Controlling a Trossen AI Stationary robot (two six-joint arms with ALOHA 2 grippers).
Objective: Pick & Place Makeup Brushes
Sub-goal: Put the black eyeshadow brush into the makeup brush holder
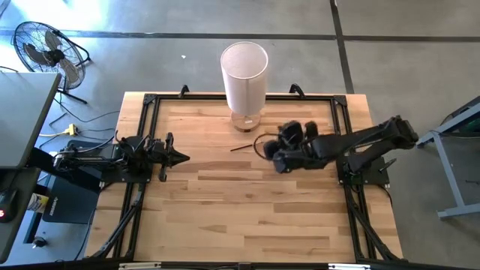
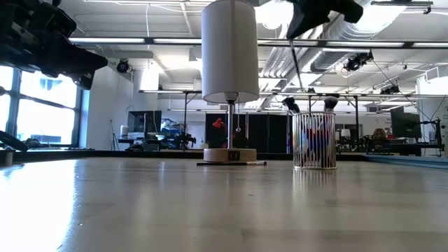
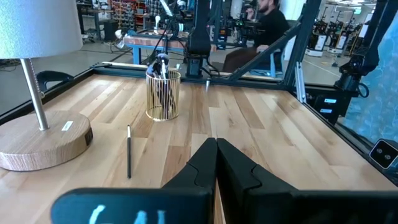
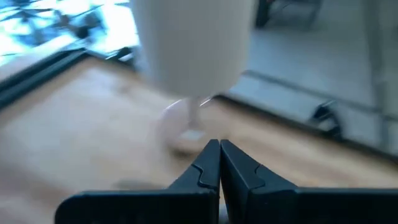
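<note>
One makeup brush point(image 1: 243, 146) lies flat on the table in front of the lamp base and also shows in the left wrist view point(image 3: 129, 151). Others stand tufts up in the gold wire cup point(image 2: 314, 140), which stands on the table point(image 3: 163, 93). My right gripper point(image 2: 291, 33) is high above the cup, shut on a thin dark brush point(image 2: 297, 64) that hangs toward it. In the high view the right gripper point(image 1: 270, 151) covers the cup. My left gripper point(image 1: 181, 157) is shut and touches nothing, off the table's surface at the left point(image 3: 216, 146). My right gripper holds the thin dark brush by its upper end point(image 2: 290, 40), pinched between the two shut fingers, which come from above. The brush hangs nearly upright below the fingertips, lifted clear, with its lower end just over the cup's rim. The right wrist view does not show the contact.
A lamp with a tall white cylinder shade point(image 1: 244, 73) stands on a round wooden base point(image 3: 43, 140) at the far middle of the table, close to the cup. A black frame point(image 1: 150, 101) runs round the table's edges. A person sits beyond the table point(image 3: 264, 18).
</note>
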